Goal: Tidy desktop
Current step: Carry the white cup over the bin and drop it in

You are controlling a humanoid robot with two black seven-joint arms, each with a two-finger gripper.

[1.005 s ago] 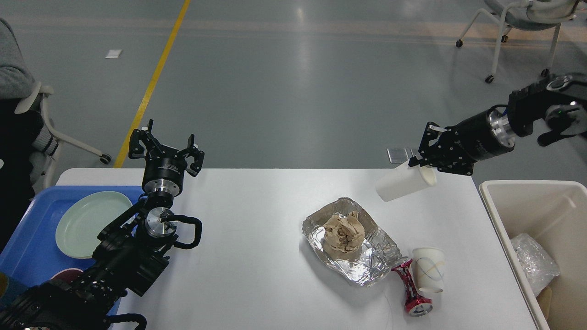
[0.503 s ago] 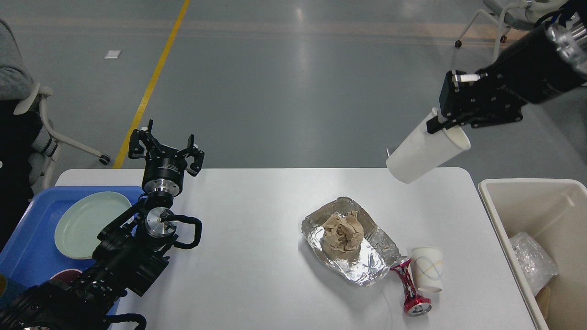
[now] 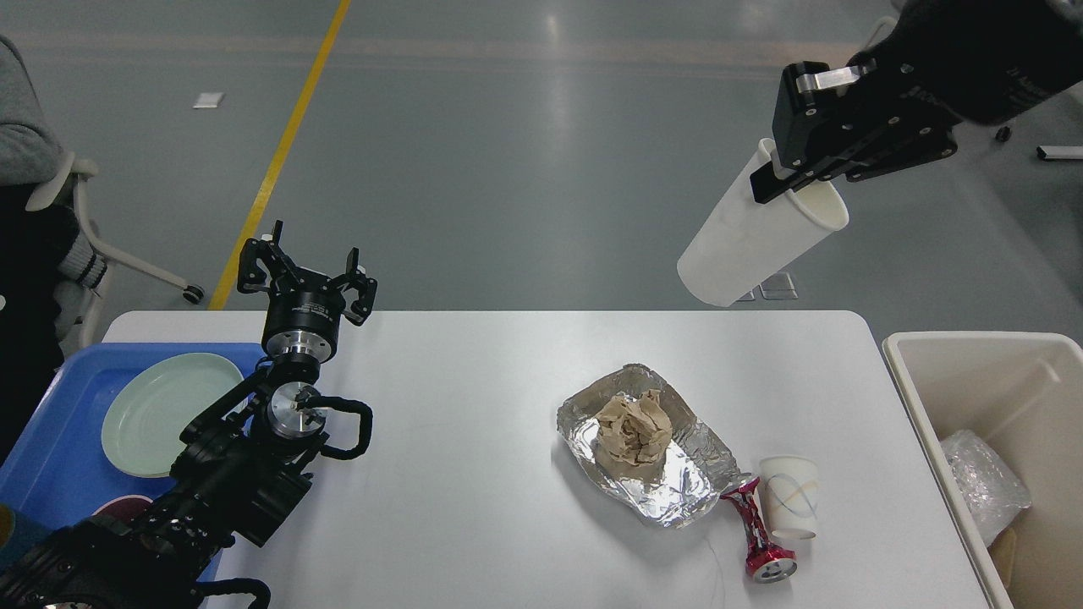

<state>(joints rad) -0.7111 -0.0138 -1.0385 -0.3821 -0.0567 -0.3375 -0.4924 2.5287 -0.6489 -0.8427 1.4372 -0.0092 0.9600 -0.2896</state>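
Blue plastic tray (image 3: 51,474) far left holds a pale green round plate (image 3: 165,412), so that part looks sorted. Left gripper (image 3: 306,275) hovers over the white rectangular desktop (image 3: 457,406), fingers spread wide, holding nothing. Still on the desktop: crumpled silver foil tray (image 3: 689,482) with a brown paper wad (image 3: 633,429), crushed red can (image 3: 757,533), small patterned paper cup (image 3: 790,497). Right gripper (image 3: 783,178) pinches a tall white paper cup (image 3: 753,233) by its rim, lifted. Cream rectangular bin (image 3: 973,397) far right holds what looks like clear plastic wrap (image 3: 986,486). Roughly halfway.

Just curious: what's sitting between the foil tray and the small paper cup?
In the head view, a crushed red can lies between the foil tray and small cup.
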